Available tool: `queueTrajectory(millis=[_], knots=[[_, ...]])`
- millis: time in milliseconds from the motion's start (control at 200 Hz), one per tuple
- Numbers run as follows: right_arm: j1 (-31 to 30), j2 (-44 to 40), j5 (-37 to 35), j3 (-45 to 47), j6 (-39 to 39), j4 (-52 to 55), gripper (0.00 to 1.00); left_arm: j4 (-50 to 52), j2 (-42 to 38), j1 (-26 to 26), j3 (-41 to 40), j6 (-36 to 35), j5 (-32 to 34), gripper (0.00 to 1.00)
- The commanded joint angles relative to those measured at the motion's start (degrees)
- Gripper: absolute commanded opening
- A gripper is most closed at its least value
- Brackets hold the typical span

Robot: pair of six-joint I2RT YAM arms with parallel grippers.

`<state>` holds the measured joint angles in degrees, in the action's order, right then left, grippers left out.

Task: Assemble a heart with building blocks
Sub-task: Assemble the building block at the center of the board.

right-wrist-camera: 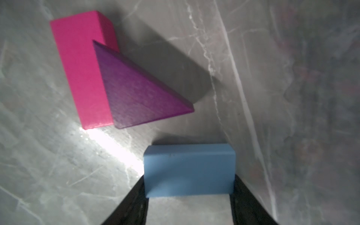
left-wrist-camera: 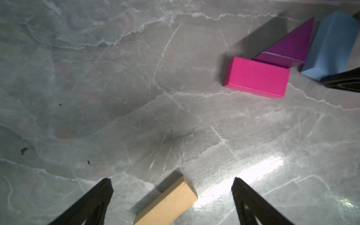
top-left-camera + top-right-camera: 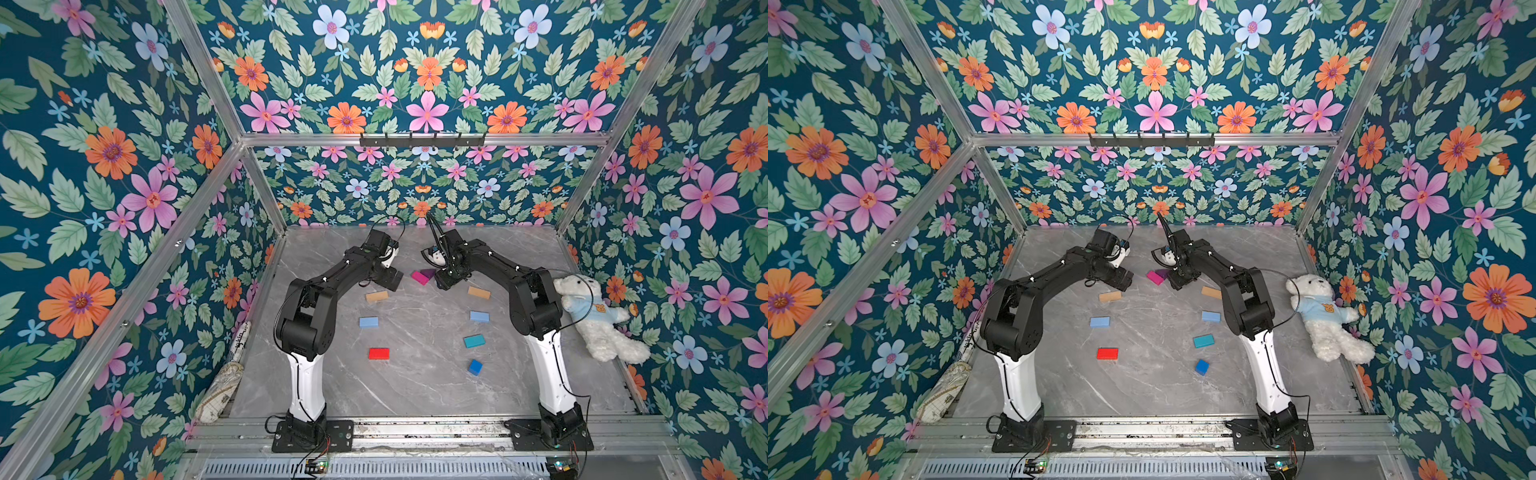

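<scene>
The building blocks lie spaced out on the grey marble table mostly in two loose columns. At the far end, a magenta block (image 3: 419, 277) touches the purple triangle (image 3: 428, 273). Two tan blocks (image 3: 377, 296) (image 3: 478, 292), two light blue ones (image 3: 368, 322) (image 3: 479, 316), a red (image 3: 378, 353), a teal (image 3: 474, 340) and a blue block (image 3: 475, 367) lie apart. My right gripper (image 1: 189, 181) is shut on another light blue block (image 1: 189, 167), low beside the triangle (image 1: 136, 93). My left gripper (image 2: 172, 181) is open above the left tan block (image 2: 169, 202), apart from it.
A white plush bear (image 3: 594, 320) in a blue shirt lies against the right wall. A patterned pouch (image 3: 220, 390) rests along the table's left edge. Floral walls enclose the table on three sides, and both arm bases stand at the front rail.
</scene>
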<state>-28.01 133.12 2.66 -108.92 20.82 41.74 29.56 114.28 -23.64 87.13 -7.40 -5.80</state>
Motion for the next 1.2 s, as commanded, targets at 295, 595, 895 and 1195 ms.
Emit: queueTrajectory(millis=[295, 595, 895, 1195], knots=[[-0.5, 0.7, -2.0, 0.0, 1.8, -2.3, 0.38, -0.9, -0.3, 0.6, 0.0, 0.5, -0.3, 1.0], [-0.6, 1.7, -1.2, -0.9, 1.9, -2.0, 0.38, -1.0, 0.1, 0.8, 0.1, 0.5, 0.0, 0.99], [-0.7, 2.0, -1.0, -1.1, 1.9, -2.3, 0.38, -1.2, 0.4, 1.0, 0.1, 0.5, -0.1, 0.99], [-0.9, 2.4, -1.3, -1.2, 2.0, -2.6, 0.38, -1.2, 0.6, 1.1, 0.2, 0.6, -0.1, 1.0]])
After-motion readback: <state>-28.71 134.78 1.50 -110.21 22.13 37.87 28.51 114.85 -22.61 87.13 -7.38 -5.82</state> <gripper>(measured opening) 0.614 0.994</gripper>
